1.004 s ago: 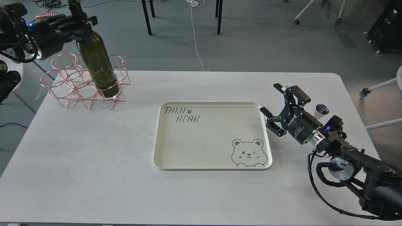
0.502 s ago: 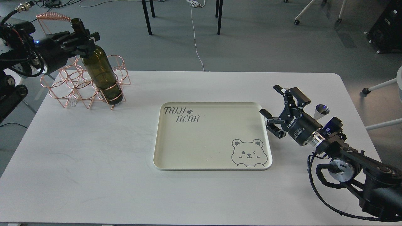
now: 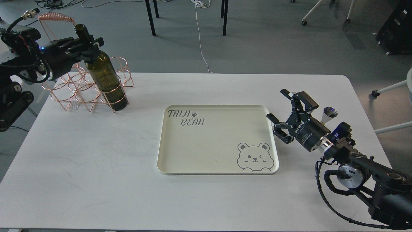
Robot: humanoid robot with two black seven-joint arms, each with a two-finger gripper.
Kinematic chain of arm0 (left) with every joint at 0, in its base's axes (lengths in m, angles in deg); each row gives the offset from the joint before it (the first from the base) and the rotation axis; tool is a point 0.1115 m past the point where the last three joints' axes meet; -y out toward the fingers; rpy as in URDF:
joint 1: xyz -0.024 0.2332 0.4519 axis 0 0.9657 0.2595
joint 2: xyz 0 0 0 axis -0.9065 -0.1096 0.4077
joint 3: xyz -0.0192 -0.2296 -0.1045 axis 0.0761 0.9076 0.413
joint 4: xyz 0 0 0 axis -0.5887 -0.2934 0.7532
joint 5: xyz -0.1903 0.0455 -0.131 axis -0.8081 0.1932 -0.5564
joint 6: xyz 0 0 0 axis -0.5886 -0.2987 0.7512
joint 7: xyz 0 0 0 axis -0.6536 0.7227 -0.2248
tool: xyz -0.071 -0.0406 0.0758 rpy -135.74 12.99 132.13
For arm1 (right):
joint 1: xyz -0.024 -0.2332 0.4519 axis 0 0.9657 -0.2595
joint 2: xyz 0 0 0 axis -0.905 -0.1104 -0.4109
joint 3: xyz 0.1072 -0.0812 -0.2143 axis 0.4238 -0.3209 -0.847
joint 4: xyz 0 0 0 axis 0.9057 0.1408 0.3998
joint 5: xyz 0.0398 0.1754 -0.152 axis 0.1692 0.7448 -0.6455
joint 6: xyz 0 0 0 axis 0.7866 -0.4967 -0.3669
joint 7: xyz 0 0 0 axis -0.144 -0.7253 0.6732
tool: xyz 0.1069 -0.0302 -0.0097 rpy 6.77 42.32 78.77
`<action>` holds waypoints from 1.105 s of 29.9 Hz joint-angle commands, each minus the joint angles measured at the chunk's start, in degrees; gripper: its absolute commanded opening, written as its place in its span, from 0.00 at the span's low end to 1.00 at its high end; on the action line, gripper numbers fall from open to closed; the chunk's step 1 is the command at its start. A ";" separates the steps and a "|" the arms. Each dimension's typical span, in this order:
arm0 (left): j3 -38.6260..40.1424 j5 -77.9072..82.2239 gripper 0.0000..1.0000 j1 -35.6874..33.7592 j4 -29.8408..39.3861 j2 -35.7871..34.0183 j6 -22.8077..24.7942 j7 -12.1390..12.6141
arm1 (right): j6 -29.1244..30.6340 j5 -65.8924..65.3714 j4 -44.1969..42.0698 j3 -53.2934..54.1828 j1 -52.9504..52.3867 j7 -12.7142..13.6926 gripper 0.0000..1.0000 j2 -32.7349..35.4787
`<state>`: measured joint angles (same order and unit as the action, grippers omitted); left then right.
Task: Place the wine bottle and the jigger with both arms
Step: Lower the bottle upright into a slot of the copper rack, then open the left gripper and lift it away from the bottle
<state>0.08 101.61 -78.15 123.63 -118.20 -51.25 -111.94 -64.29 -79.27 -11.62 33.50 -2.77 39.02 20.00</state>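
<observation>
The dark olive-green wine bottle (image 3: pixel 104 80) stands tilted in the front right ring of the copper wire rack (image 3: pixel 72 93) at the table's far left. My left gripper (image 3: pixel 88 46) is shut on the bottle's neck near the shoulder. The steel jigger (image 3: pixel 329 114) stands on the table at the right, partly hidden behind my right arm. My right gripper (image 3: pixel 278 104) is open and empty, just right of the cream tray (image 3: pixel 165 141), to the left of the jigger.
The cream tray with "TAIJI BEAR" lettering and a bear drawing lies in the table's middle. Chair legs, cables and a black case are on the floor beyond the table's far edge.
My left gripper has lowered the bottle down into the rack ring, bottle base now near the table. My right gripper has barely moved.
</observation>
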 commanded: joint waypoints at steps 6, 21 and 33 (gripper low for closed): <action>0.16 -0.65 0.79 -0.35 0.23 -0.09 -0.24 0.12 | 0.00 -0.08 -0.01 -0.09 0.00 0.00 0.99 -0.04; 0.43 -0.83 0.88 -4.21 1.20 -2.28 -0.16 0.12 | 0.00 -1.14 -0.01 -0.01 0.18 0.00 0.99 0.05; 0.78 -6.70 0.93 -11.95 12.35 -13.44 0.55 0.12 | 0.00 -1.14 -0.01 0.34 0.18 0.00 0.99 -0.03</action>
<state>0.61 98.62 -88.76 132.58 -129.02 -50.78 -111.83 -64.29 -80.41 -11.62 33.68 -2.58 39.02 20.09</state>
